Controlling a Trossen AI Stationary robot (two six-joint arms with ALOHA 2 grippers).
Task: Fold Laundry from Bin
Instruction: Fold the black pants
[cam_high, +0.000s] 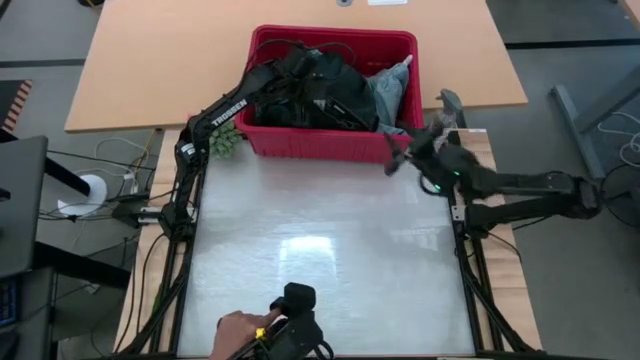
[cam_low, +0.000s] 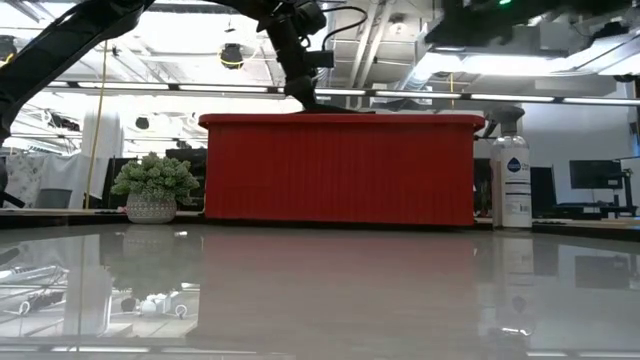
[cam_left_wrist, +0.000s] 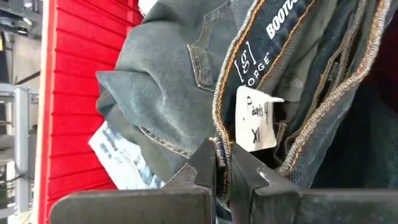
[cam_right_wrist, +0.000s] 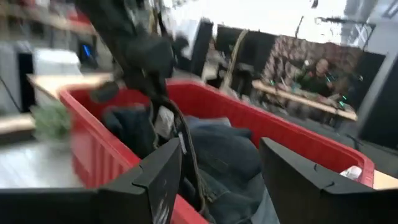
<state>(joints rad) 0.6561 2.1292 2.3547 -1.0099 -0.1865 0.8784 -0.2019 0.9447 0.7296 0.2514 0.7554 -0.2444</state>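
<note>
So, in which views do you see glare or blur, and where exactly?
High view: a bright patch of glare sits on the table in front of the red bin. Low view: the glossy table mirrors the bin and the ceiling lights. Right wrist view: blurred overall. Left wrist view: sharp on the jeans.

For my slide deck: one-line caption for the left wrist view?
Left claw shut on the jeans waistband inside the red bin.

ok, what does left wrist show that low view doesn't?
Left wrist only: the left claw shut on a seam of the denim jeans, beside their handwritten size tag. Low view only: a potted plant and a spray bottle flanking the bin, whose contents are hidden from here. Both: the red bin.
</note>
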